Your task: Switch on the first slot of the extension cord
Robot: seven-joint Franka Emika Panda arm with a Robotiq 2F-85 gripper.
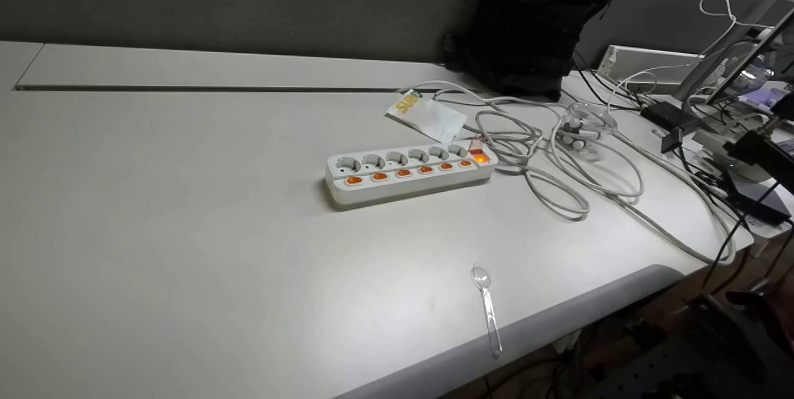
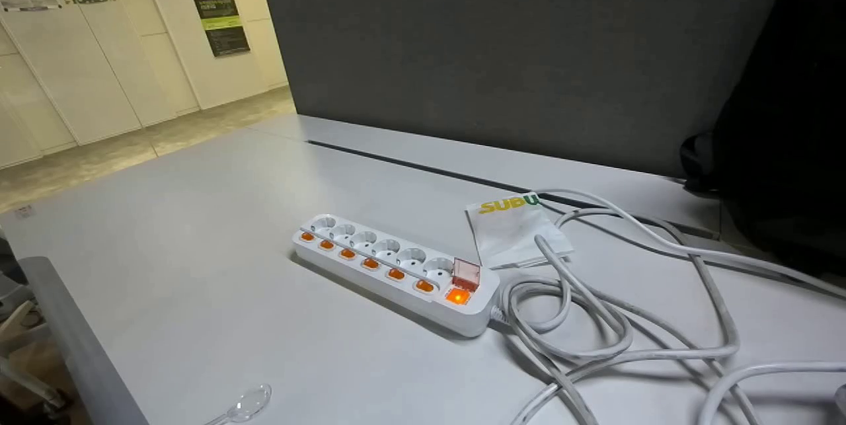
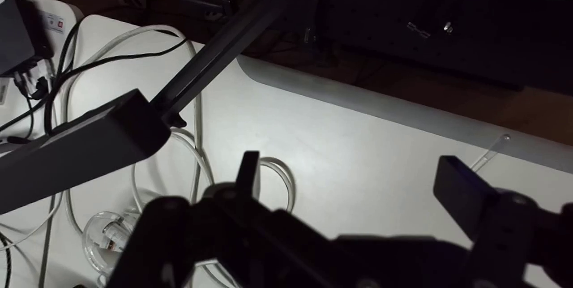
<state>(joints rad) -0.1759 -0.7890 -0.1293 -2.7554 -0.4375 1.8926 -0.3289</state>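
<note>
A white extension cord (image 1: 409,187) lies on the desk with a row of sockets and several orange switches along one long side. It shows in both exterior views (image 2: 377,288). A lit orange switch (image 1: 481,158) sits at its cable end under a raised clear red cover (image 2: 466,273). The small switches, such as the one at the far end from the cable (image 1: 353,180), show no clear glow. My gripper (image 3: 349,158) is open and empty in the wrist view, above the desk near the cable loops. It is out of both exterior views. The strip's sockets and switches do not show in the wrist view.
A grey-white cable (image 1: 546,144) lies in loops beside a napkin (image 1: 428,115) and a clear cup (image 1: 586,121). A clear spoon (image 1: 487,309) lies at the front edge. A black backpack (image 1: 533,20) stands against the partition. A dark bar (image 3: 89,144) crosses the wrist view.
</note>
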